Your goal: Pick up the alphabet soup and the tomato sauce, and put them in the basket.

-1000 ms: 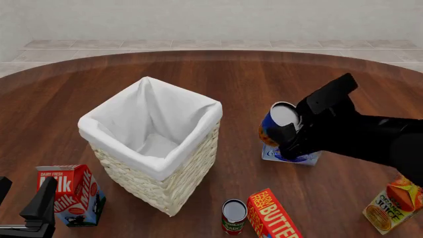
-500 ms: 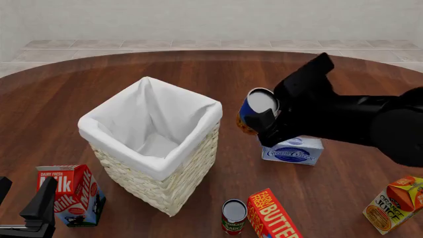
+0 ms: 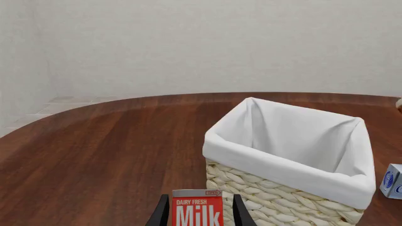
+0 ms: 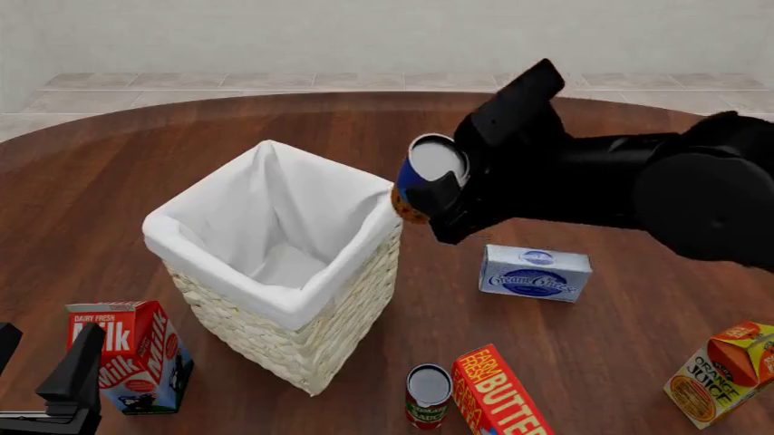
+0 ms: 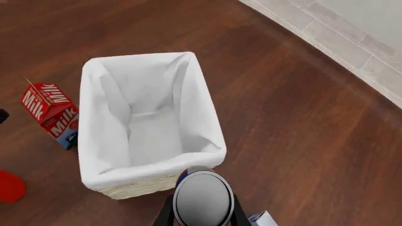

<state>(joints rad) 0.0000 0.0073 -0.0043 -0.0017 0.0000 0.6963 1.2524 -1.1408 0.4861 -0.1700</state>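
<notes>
Holding alphabet soup in right gripper, jaws clamped, aloft beside basket rim | left gripper low nr milk carton, jaw gap: can't tell | tomato sauce on table

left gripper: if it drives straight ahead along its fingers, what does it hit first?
The milk carton, which sits right between the left gripper fingers in the wrist view. Behind it stands the basket. How far off the carton is cannot be told.
</notes>
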